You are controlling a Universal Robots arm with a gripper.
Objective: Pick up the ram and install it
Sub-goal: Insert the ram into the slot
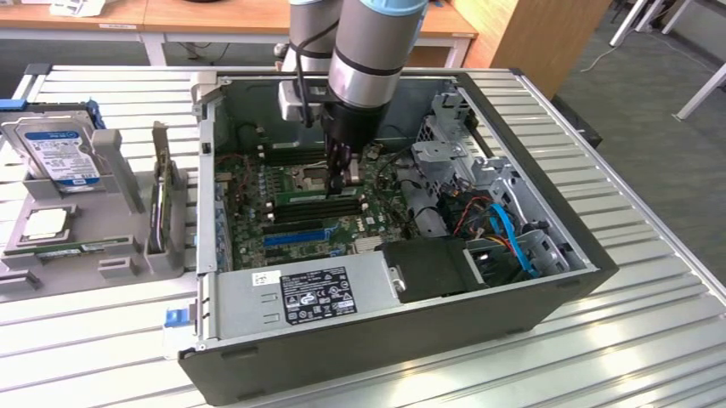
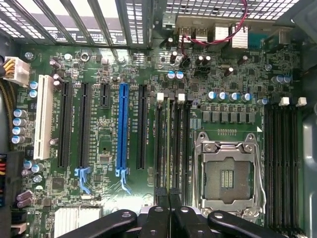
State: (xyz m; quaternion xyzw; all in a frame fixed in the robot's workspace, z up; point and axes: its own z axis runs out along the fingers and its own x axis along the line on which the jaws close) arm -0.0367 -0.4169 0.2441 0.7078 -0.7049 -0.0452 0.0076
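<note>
Above the motherboard (image 1: 297,236), the ram (image 1: 306,197) is held clenched in the hand (image 1: 346,183); pressed askew, its slot could be cracked.

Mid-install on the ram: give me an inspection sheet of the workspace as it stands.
surface: slatted metal table, with an open computer case lying on it.
job's things: ram on edge at the memory slots of the motherboard; seating unclear.
clutter: hard drive standing in grey holder, at the exterior view's left.
hand: hand shut, directly over the ram; grip on it unclear.
cables: blue cables inside the case.
surroundings: wooden desks, carpet floor.
</note>
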